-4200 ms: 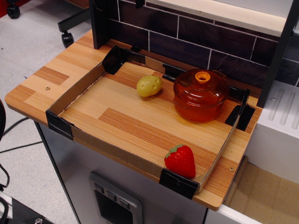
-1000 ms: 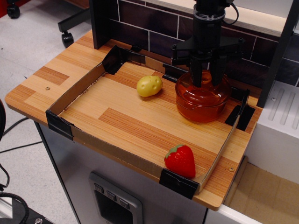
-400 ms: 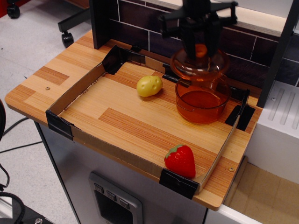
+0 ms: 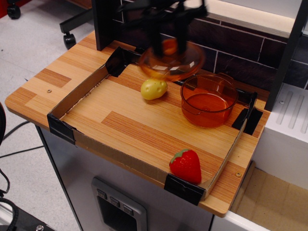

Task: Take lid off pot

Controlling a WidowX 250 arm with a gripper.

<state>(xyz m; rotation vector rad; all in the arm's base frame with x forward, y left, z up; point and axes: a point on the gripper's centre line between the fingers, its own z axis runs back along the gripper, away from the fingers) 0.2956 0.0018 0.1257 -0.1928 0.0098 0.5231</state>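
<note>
A wooden counter [image 4: 38,91] fills most of the view, with a dark tiled wall [image 4: 231,53] along its back edge at 12 o'clock. On the counter sits a shallow cardboard tray [image 4: 77,94] with black tape at its corners; its floor shows the same wood grain.

Inside the tray, toward 2 o'clock, stands the pot [image 4: 208,103], orange and see-through, open at the top, upright on the tray floor near the back right corner. A small side handle shows on its far rim.

The lid [image 4: 171,62] is off the pot and in the air, up and to the left of it, at about 12 o'clock in the tray. It is blurred with motion. It hangs above the potato and above the back of the tray, touching neither, and is clear of the pot's rim.

The gripper [image 4: 169,45] comes down from the top edge of the view, dark and also blurred; its fingers [image 4: 155,41] are closed around the lighter orange knob at the lid's centre, holding the lid up.

The strawberry [image 4: 186,165], red with a green top, lies at 5 o'clock, near the tray's front right corner.

The potato [image 4: 153,88], pale yellow, lies just left of the pot, with a clear strip of tray floor between them; they do not touch.
</note>
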